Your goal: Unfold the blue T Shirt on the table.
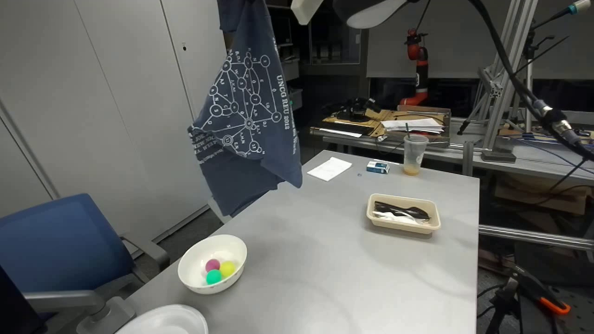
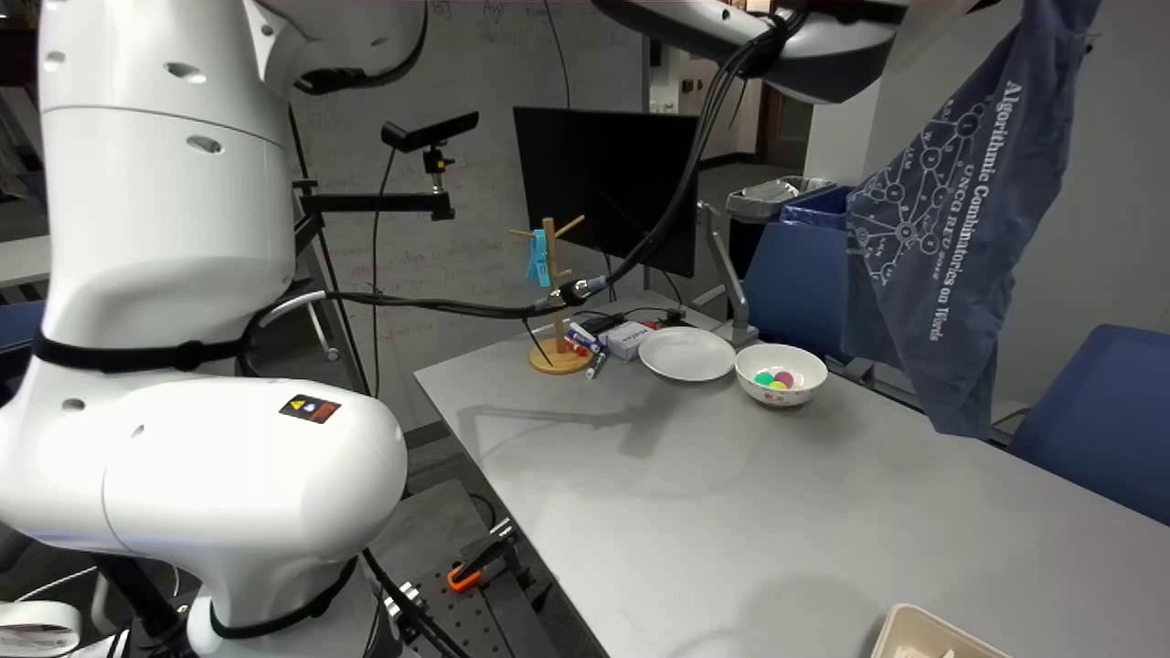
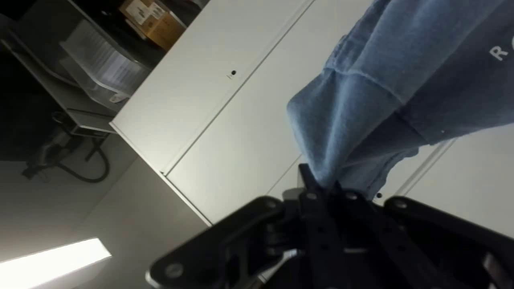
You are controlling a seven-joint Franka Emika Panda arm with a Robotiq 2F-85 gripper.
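Note:
The blue T Shirt (image 1: pixel 260 134) hangs in the air in a twisted, half-open drape, its white lettering and graph print facing out in both exterior views. Its lower corner comes near the far long edge of the grey table (image 1: pixel 325 269); whether it touches there I cannot tell. In the wrist view, a bunched fold of the T Shirt (image 3: pixel 357 96) runs down into my gripper (image 3: pixel 324 182), whose jaws are closed on it. The gripper itself is out of frame in both exterior views, above the top of the picture.
On the table stand a white bowl (image 1: pixel 190 273) with coloured balls, a white plate (image 2: pixel 686 355), a beige tray (image 1: pixel 429 227), a cup (image 1: pixel 414 150), a small blue box (image 1: pixel 378 167) and a wooden stand (image 2: pixel 551 302). Blue chairs (image 2: pixel 1106 420) line the far side. A monitor (image 2: pixel 603 183) stands behind.

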